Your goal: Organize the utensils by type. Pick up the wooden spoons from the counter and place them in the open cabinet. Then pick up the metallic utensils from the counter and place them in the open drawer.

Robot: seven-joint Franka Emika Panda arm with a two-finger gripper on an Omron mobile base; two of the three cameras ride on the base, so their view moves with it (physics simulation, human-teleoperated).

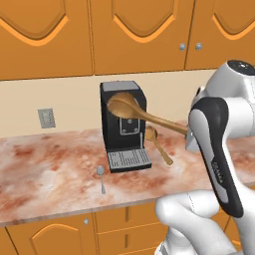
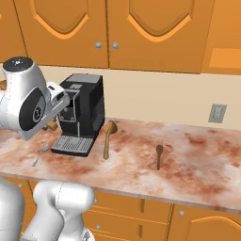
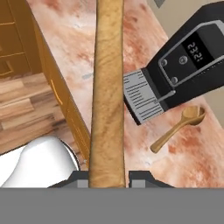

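Holding one wooden spoon (image 1: 130, 110) aloft before the coffee machine (image 1: 123, 124), our gripper (image 3: 108, 177) was clamped on its handle. We judged the second wooden spoon (image 2: 108, 136) and grey metal spoon (image 1: 101, 177), both on the counter (image 1: 45, 174), still unsorted

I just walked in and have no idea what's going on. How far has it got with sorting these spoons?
Nothing looks put away yet. The gripper holds one wooden spoon in the air in front of the coffee machine. The second wooden spoon lies on the counter, as do a small metal spoon and a dark spoon.
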